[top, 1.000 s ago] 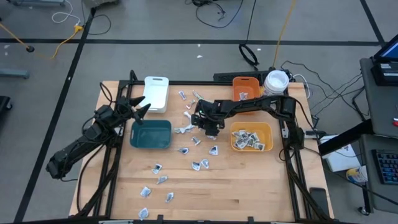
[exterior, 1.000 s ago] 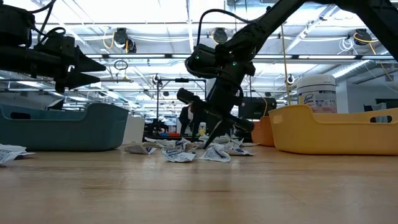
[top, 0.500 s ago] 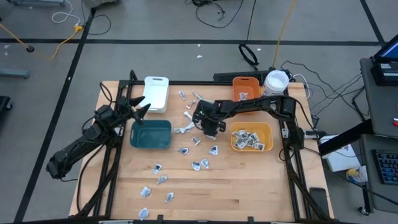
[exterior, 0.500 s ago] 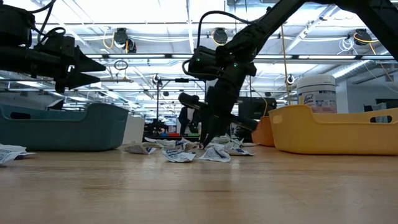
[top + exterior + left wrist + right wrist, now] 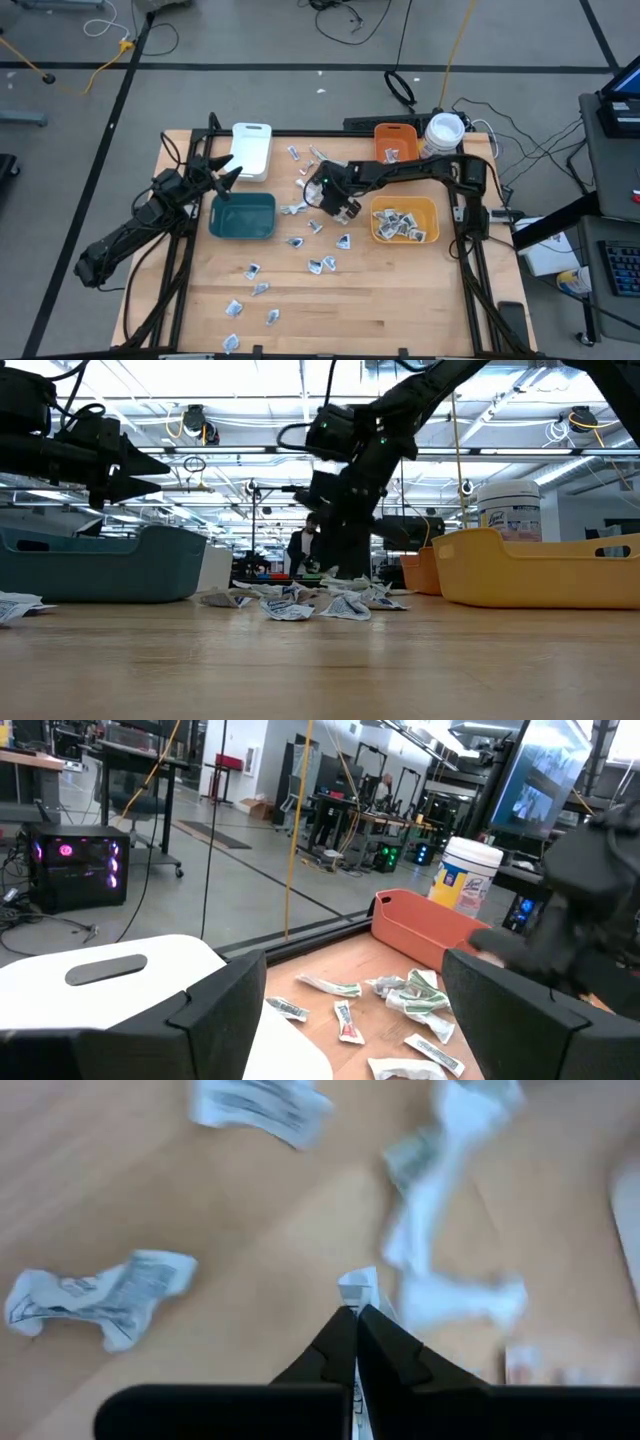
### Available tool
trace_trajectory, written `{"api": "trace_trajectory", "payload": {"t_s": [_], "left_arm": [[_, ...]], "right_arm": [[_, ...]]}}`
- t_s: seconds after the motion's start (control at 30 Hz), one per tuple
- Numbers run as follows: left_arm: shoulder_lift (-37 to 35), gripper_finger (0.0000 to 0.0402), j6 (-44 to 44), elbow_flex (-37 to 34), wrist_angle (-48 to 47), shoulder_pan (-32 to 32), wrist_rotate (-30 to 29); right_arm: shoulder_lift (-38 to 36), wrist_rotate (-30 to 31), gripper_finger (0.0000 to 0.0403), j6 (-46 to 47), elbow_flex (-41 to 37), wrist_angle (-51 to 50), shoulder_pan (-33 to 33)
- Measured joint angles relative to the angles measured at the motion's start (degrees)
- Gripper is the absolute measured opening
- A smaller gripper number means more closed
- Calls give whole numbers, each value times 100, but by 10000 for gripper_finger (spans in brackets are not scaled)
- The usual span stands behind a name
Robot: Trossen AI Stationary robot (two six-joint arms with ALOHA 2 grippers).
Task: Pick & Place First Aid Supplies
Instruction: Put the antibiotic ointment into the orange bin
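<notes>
First aid supplies lie scattered as small white packets over the table's middle [image 5: 297, 209] and near side [image 5: 255, 288]; in the low view they form a low heap [image 5: 300, 603]. My right gripper [image 5: 342, 206] [image 5: 331, 564] hangs over the middle packets, shut on one small white packet [image 5: 358, 1287]. My left gripper [image 5: 226, 171] [image 5: 345, 1010] stays open and level at the left, above the far edge of the teal bin [image 5: 243, 217], with nothing between its fingers. My right gripper pinches a small white packet between its two fingers; one end of it [image 5: 360, 1283] sticks out past the fingertips. The fingers slant down from above, from the table's right side. The packet is lifted clear of the table.
A yellow bin [image 5: 432, 210] holding several packets stands right of my right gripper. An orange bin [image 5: 395, 132] and a round white-lidded tub [image 5: 444, 130] stand at the far right, a white bin [image 5: 252, 150] at the far left. The near side of the table has open wood between packets.
My right gripper has risen from the packets in the table's middle, taking one packet up with it, and its wrist has rolled. The other packets lie where they were.
</notes>
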Motion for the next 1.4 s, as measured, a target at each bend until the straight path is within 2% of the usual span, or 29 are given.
{"api": "trace_trajectory", "payload": {"t_s": [0.17,0.53,0.7,0.8,0.97,1.23,1.4], "left_arm": [[0,305,0,0,0,-1,0],[0,305,0,0,2,-1,0],[0,306,0,0,0,-2,0],[0,306,0,0,0,-1,0],[0,306,0,0,0,0,-2],[0,305,0,0,0,0,0],[0,306,0,0,0,0,0]], "right_arm": [[-361,733,1,1472,0,6,-108],[-1129,2259,0,5806,-145,65,-613],[-1438,3114,0,7329,-435,-140,-942],[-1503,3416,0,7856,-622,-452,-1194],[-1597,3450,0,8234,-1029,-442,-1637],[-1586,3389,0,8581,-1712,-180,-2195],[-1587,3109,5,8535,-1823,-75,-2324]]}}
